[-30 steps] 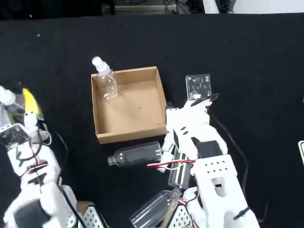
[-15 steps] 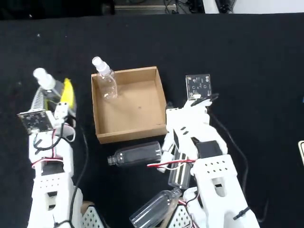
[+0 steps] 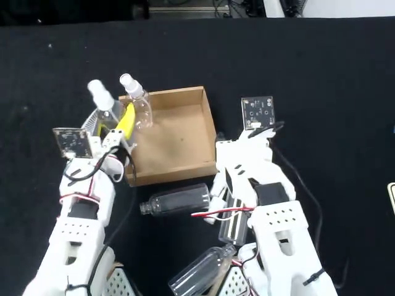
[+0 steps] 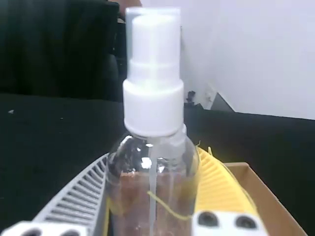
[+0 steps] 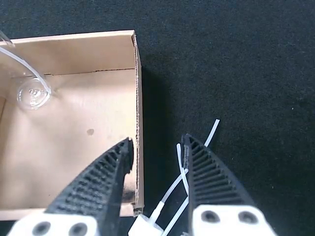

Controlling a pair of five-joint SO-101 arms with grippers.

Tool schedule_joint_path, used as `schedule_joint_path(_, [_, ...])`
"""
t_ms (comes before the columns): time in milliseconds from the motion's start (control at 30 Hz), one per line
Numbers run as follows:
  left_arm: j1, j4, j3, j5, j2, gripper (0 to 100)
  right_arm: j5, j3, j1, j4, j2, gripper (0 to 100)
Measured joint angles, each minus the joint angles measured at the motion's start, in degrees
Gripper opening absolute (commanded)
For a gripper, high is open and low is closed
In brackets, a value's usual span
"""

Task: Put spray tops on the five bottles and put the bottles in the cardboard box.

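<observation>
One capped bottle [image 3: 139,106] stands in the cardboard box [image 3: 170,174]; left end effector [image 3: 117,126] grips a second capped bottle [image 3: 103,106] upright at the box's left wall. Step: boxing it. Next, probably: clear the wall, lower, release. Right end effector [image 5: 156,142] half-open, empty, over the right wall.

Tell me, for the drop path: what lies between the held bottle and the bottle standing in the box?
High view: the yellow finger of the left gripper holding the bottle and the cardboard box's left wall.

Left arm [image 3: 80,209] stretched forward, jaws clamped, right arm [image 3: 271,203] jaws apart
</observation>
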Motion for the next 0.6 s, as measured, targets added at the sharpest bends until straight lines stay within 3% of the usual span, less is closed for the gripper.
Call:
schedule_joint_path(300, [4.0, -18.9, -0.1, -3.0, 17.1, 3, 0.0, 0.0, 0.0, 0.0, 0.0, 13.4])
schedule_joint_path(600, [4.0, -28.9, -0.1, -3.7, 27.9, 3, 0.0, 0.0, 0.0, 0.0, 0.0, 13.4])
